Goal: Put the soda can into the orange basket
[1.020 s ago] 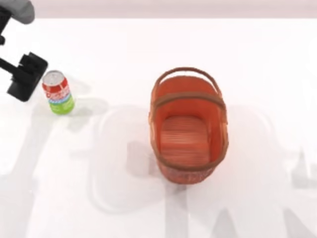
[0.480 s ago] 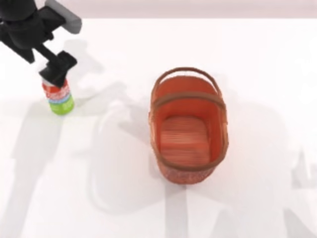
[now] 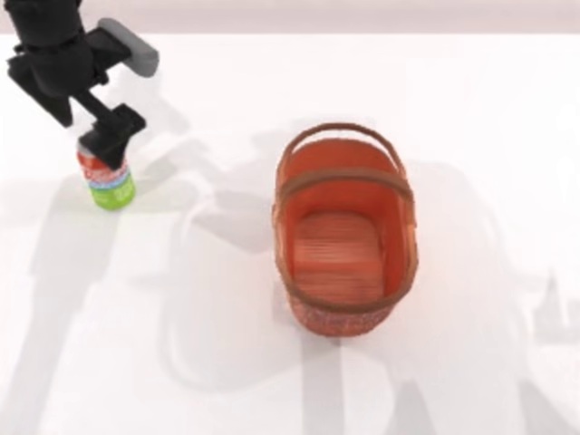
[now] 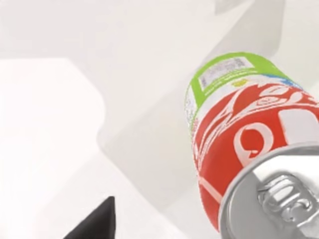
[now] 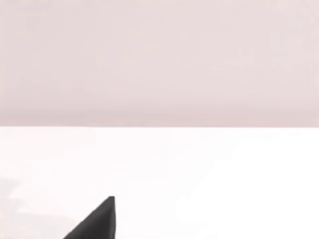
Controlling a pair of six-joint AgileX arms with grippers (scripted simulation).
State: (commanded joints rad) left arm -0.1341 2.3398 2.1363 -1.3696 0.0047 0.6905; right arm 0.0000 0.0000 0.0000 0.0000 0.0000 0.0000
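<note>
Well left of the basket [image 3: 344, 231], the can [image 3: 109, 181] is standing upright; I am hovering my left gripper [image 3: 107, 138] over its top, finger spread impossible to tell.

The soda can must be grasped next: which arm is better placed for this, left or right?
Left. The left gripper hangs directly over the soda can at the table's left; the right arm is absent from the top view.

soda can [image 4: 239, 144] upright on white table [image 4: 75, 124]; silver top nearest | dark pincer fingertip [image 4: 97, 224] apart
</note>
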